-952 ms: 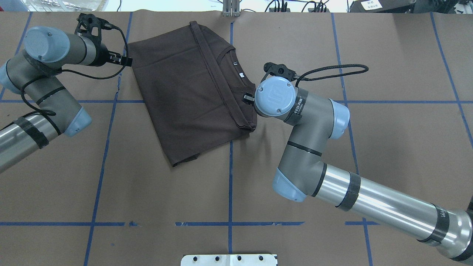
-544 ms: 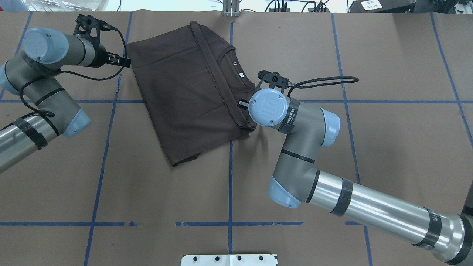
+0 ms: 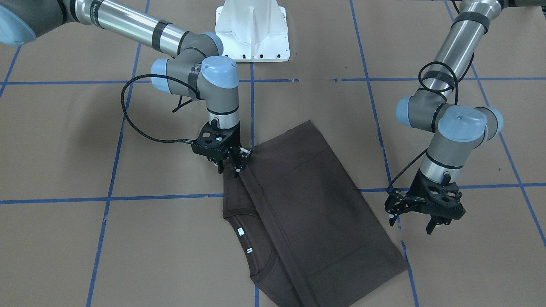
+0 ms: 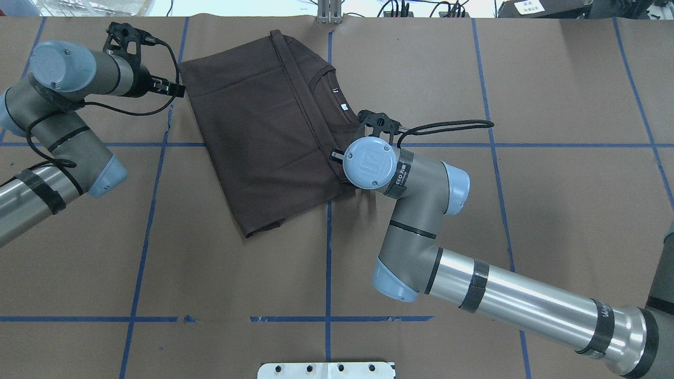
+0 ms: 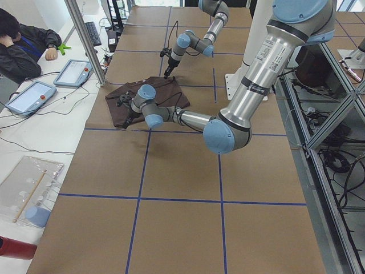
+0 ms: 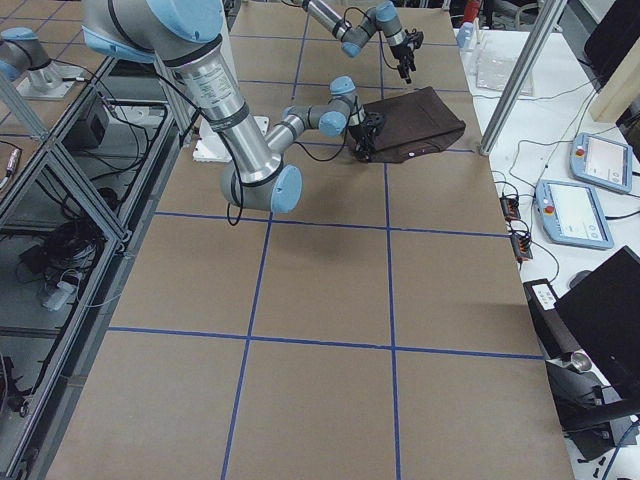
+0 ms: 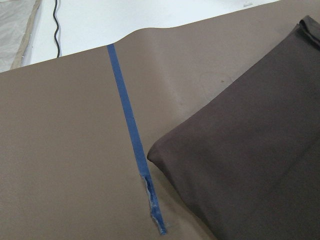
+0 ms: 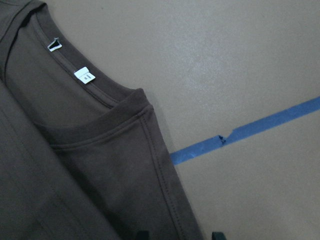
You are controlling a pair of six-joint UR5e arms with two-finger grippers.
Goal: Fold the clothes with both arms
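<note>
Print on the white neck tags too small to read. Right black two-finger gripper points down at a tilt, jaws apart astride the dark brown folded T-shirt edge near the collar, not clamped. Left gripper wide open, empty, just beside the shirt's corner. Shirt lies flat on the brown paper-covered bench.

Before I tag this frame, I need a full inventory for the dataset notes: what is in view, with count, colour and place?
T-shirt: one, dark brown, partly folded, table's far middle.
Neck tags: two, white, inside collar.
Paper cover: one, brown, over the table.
Tape lines: several, blue, grid on paper.
Pedestal base: one, white, robot's side.
Touchscreen tablets: two, grey, white side table.
Person: one, dark jacket, seated at side table.
Arms: two, silver-grey and light blue, either side.
Left gripper: one, black, open, over paper beside T-shirt.
Right gripper: one, black, open, straddling T-shirt's edge.
</note>
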